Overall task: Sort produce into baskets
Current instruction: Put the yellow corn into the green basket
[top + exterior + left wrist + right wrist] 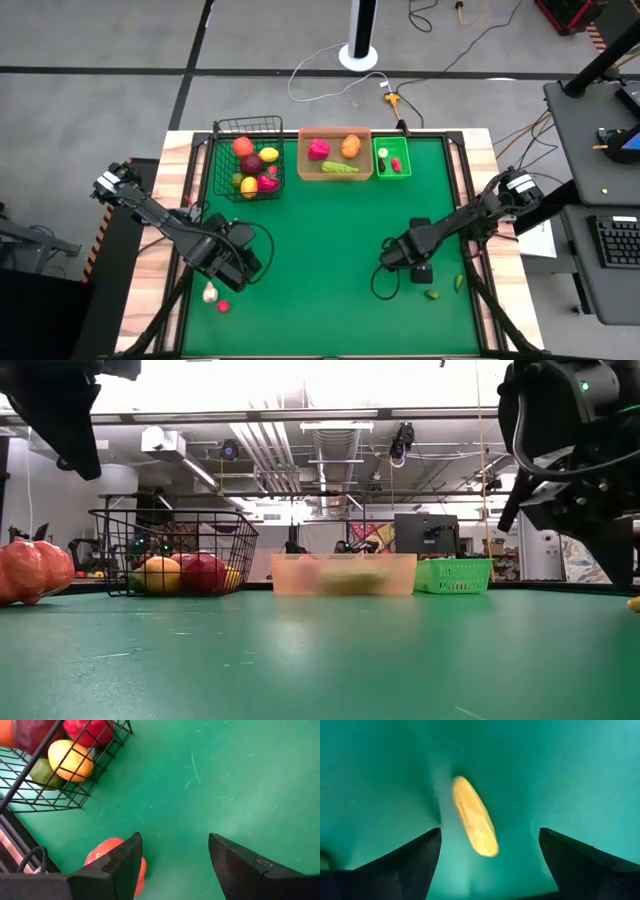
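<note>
Yellow piece (474, 816) lies between right fingers (580, 865) (spread wide, not touching).

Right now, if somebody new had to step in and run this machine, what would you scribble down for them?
Left gripper: open, empty, well above the green mat beside a red-orange round toy.
Right gripper: open, empty, over a long yellow piece lying on the mat.
Done: black wire-mesh basket holds several round fruits; tan shallow tray holds a pink piece, an orange piece and a green cucumber; small bright green bin holds a few tiny pieces.
Left: a pale piece and small red piece near the left arm, two small green pieces near the right arm.
</note>
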Available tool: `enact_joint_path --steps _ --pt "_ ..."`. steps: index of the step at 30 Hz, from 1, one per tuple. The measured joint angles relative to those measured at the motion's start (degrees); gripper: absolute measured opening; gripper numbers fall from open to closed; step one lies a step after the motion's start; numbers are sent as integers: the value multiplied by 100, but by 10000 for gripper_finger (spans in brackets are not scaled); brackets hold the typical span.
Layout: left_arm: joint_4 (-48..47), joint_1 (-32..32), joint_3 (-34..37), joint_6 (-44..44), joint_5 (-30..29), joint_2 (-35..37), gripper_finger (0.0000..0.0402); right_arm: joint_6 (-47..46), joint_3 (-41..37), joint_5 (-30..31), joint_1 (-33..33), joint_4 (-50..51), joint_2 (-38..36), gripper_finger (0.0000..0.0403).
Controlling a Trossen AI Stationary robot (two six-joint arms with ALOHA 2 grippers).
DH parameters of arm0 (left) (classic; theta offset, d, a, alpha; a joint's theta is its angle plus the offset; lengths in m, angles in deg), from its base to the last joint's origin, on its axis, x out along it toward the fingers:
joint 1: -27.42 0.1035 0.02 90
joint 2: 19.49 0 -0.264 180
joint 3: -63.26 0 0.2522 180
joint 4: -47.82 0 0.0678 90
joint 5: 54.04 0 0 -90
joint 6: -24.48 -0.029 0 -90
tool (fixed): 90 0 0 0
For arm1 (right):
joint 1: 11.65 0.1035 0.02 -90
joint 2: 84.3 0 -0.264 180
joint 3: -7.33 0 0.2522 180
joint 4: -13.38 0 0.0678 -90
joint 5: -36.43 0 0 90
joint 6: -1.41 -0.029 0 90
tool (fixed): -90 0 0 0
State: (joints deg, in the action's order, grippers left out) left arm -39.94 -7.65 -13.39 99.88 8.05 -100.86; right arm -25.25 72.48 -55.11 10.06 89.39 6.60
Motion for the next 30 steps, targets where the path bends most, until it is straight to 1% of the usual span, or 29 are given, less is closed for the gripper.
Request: enact_joint_path --steps 3,7,11,13,19,30 --pt "3 0 -2 -90 -13 0 210 -76 -81 -2 -10 -120 0 326" --pt "46 0 -42 -301 -172 0 210 -123 -173 -23 -32 -286 -3 326" --pt "40 -41 -319 -486 -166 2 210 -237 -201 -44 -49 -319 -4 326" --pt "49 -170 -407 -490 -271 2 210 -276 -203 -44 -69 -340 -4 326" --pt "60 -470 -273 -330 -459 2 210 -315 -211 -41 -73 -407 -4 326" --pt "200 -487 -238 -320 -575 2 210 -398 -214 -22 -73 -463 -4 326"
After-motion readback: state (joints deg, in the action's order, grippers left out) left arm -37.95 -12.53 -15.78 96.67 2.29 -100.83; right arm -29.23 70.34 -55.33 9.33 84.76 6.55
